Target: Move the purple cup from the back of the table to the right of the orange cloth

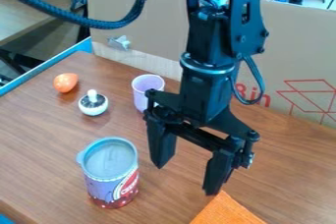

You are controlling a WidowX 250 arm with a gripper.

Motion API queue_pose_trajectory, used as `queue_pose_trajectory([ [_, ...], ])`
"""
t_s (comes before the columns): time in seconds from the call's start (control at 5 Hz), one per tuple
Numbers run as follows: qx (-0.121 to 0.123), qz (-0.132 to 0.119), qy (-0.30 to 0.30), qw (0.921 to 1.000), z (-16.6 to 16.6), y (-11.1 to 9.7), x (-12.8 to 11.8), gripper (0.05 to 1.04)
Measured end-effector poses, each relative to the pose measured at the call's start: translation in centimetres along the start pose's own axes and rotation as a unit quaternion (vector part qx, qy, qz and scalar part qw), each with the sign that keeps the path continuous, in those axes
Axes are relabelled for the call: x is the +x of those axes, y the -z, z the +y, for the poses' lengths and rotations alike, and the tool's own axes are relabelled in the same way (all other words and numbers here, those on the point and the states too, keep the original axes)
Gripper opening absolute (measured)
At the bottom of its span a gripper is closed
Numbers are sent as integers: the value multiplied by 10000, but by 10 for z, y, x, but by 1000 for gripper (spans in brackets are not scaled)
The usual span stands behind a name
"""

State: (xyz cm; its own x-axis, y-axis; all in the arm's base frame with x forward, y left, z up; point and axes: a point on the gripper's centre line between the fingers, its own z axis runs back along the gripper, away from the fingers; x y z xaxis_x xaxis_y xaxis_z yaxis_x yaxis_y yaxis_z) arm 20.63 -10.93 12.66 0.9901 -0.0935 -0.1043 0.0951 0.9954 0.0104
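Note:
The black gripper (182, 178) hangs over the middle of the wooden table, its two fingers spread wide with nothing between them. Left of it stands an upright can (111, 174) with a grey lid and a purple and red label. An orange cloth (227, 210) lies near the front edge of the view, just below the right finger. Behind the gripper on its left is a light purple cup (140, 93), upright and partly covered by the arm. Farther left are a small white and dark round object with a knob (93, 104) and an orange, egg-like object (66, 82).
A cardboard wall (295, 61) with red print runs along the table's back. A blue edge (46, 66) borders the wooden table (39, 144) at the upper left. A black cable loops from the arm across the top left.

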Motion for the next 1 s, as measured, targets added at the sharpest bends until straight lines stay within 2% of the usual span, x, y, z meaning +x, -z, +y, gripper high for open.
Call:
queue_pose_trajectory([
  [0.2,40,83,-1,10000,1,4,-1,1000],
  [0.4,-56,-65,-66,9999,15,-14,16,1000],
  [0.6,-122,-347,-347,9987,48,-32,35,1000],
  [0.8,8,-596,-476,9971,82,-41,57,1000],
  [1.0,93,-751,-607,9953,109,-39,76,1000],
])
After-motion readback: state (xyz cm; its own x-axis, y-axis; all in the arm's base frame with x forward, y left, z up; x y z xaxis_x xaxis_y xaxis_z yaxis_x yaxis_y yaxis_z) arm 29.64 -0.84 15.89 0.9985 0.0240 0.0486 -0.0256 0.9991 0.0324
